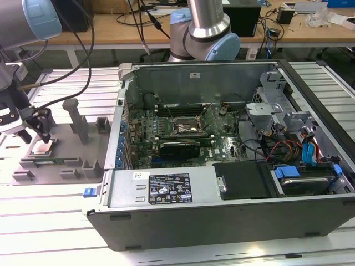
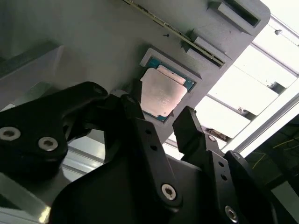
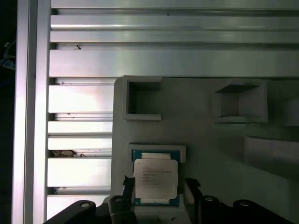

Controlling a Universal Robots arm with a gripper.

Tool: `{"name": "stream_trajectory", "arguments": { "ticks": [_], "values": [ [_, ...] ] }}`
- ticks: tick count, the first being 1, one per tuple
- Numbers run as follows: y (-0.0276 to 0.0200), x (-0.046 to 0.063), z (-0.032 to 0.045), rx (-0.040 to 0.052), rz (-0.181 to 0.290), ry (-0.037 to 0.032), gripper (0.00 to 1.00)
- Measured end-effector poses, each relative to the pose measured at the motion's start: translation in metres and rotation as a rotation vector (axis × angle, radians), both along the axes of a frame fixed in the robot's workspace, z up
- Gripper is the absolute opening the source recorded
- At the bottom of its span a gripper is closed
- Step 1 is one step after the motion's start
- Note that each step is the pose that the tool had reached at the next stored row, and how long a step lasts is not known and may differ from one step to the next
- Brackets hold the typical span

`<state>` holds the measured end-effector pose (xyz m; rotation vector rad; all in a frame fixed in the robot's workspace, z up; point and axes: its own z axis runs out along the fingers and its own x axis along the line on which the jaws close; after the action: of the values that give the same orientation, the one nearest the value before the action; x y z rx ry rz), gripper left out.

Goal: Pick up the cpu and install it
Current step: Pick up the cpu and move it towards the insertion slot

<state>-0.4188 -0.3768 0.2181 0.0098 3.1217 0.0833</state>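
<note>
cpu [image 3: 155,178] lies flat in its pocket on the grey fixture [image 3: 205,140], metal lid up, edges square to the pocket. It's square, so no real long axis. Gripper [image 3: 159,183] is right over it, fingers [image 2: 140,126] apart, one on each side of the chip. Can't tell if they touch its edges. In the first wrist view the chip's near edge shows between the fingers. In the exterior view the fixture sits on the surface [image 1: 55,221], to the exterior view's left of the open case [image 1: 166,188].

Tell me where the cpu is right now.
The cpu lies in a recess of the grey fixture plate at the exterior view's left, outside the computer case, directly under the open tool.
</note>
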Motion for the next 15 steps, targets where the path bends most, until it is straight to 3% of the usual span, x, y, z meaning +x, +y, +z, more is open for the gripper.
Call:
{"name": "stream_trajectory", "arguments": {
  "ticks": [1,2,6,15],
  "values": [
    [0.0000,0.000,0.0000,0.0000,0.000,0.0000,0.54],
    [0.0000,0.000,0.0000,0.0000,0.000,0.0000,0.60],
    [0.0000,0.000,-0.0008,0.0003,0.000,-0.0004,0.60],
    [0.0015,0.000,-0.0125,0.0006,0.000,0.0000,0.60]
  ]
}}
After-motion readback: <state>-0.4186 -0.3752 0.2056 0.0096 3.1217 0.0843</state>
